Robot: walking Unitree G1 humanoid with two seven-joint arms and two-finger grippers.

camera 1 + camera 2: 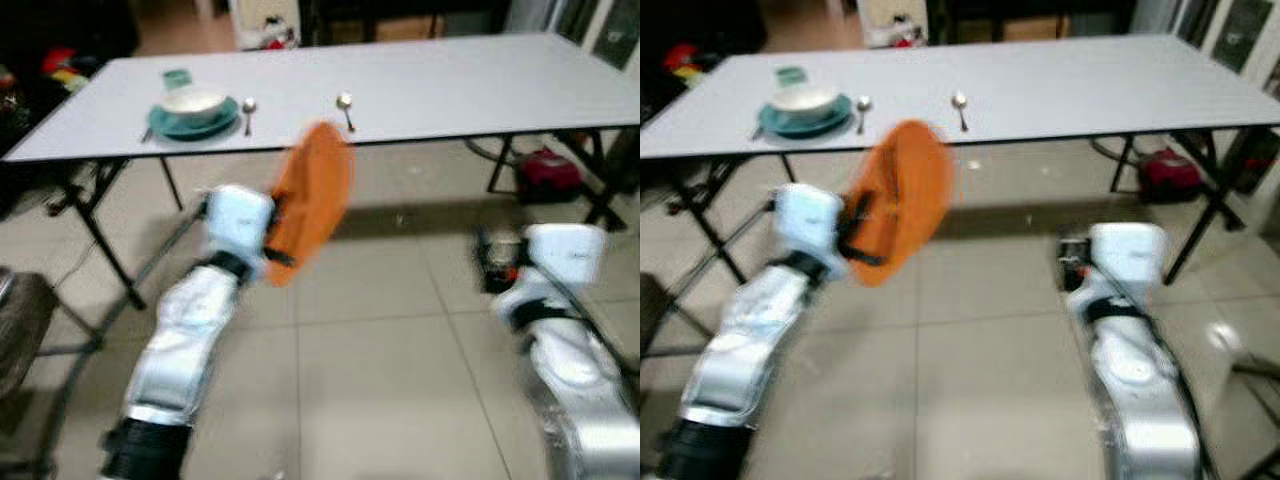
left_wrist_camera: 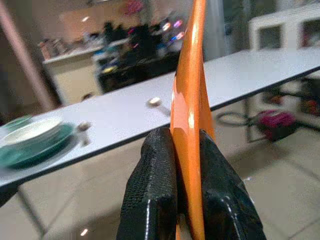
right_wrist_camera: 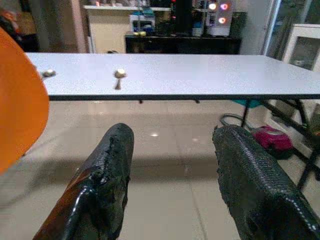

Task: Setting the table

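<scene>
My left gripper [image 2: 186, 150] is shut on an orange plate [image 1: 312, 198], held on edge in the air in front of the white table [image 1: 450, 90]. On the table's left part stands a teal plate [image 1: 194, 121] with a white bowl [image 1: 193, 102] in it and a small teal cup [image 1: 177, 77] behind. One spoon [image 1: 248, 112] lies right of that plate, another spoon [image 1: 345, 108] lies farther right. My right gripper [image 3: 172, 165] is open and empty, held higher than the table top, facing the table.
The table stands on black folding legs [image 1: 100, 240] over a tiled floor [image 1: 380, 380]. A red appliance [image 1: 546, 172] sits under its right end. A dark chair [image 1: 20, 330] is at my left. Cabinets and clutter line the far wall [image 3: 150, 25].
</scene>
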